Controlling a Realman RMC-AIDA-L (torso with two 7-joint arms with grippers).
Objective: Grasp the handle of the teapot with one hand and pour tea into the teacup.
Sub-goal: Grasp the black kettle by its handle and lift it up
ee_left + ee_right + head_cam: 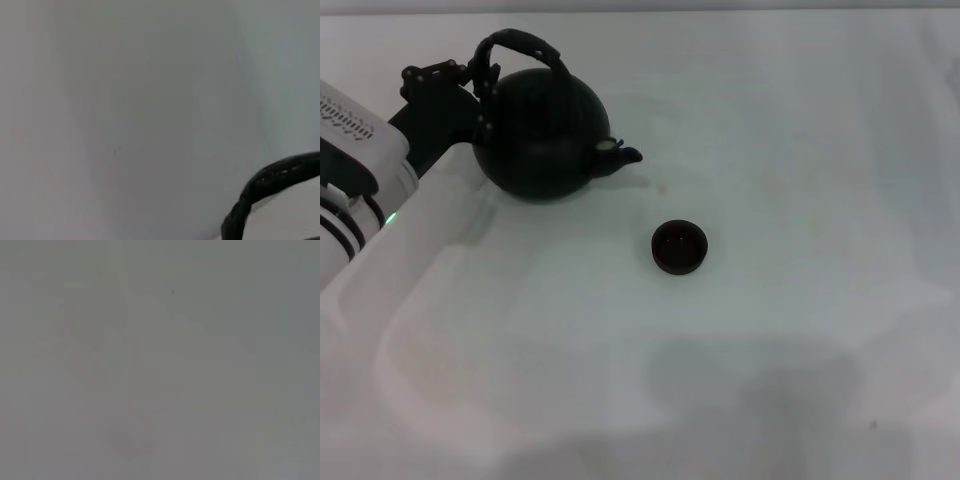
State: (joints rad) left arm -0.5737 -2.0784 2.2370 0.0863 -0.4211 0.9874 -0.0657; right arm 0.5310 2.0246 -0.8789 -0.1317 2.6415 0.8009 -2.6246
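The left gripper (480,78) sits at the left base of the handle (525,42), its black fingers closing around the hoop. The teapot (542,135) stands on the white table (790,350), far left, its spout (625,154) pointing right. The teacup (679,247) rests apart from it, nearer and to the right. In the left wrist view, only an arc of the handle (272,180) shows.

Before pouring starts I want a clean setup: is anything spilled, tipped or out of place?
Nothing stands out. The teapot sits upright with its spout toward the teacup, which stands upright and apart from it on the table. No spill shows. The left gripper is at the handle.
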